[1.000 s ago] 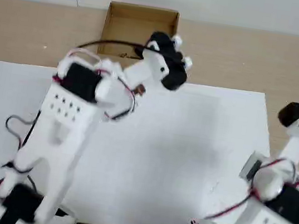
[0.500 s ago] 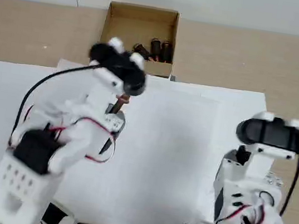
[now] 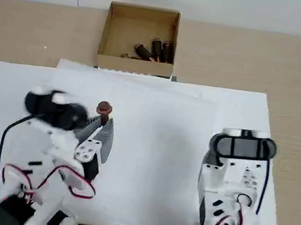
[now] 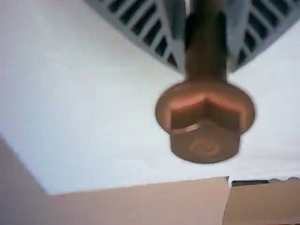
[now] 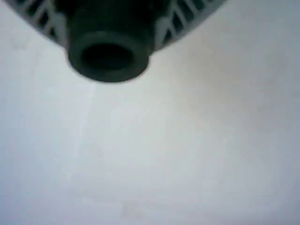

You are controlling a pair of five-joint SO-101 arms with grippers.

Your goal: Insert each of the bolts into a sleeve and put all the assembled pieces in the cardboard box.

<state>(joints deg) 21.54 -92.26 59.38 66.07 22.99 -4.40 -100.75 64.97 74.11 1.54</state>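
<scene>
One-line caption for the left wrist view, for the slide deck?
Left gripper clamps a copper-coloured bolt by its shank, hex head outward, over the white paper.

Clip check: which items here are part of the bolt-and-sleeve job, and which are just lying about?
Job: bolt in left gripper; sleeve in right gripper; cardboard box; assembled pieces inside it.
Just there: white paper sheet; table.
</scene>
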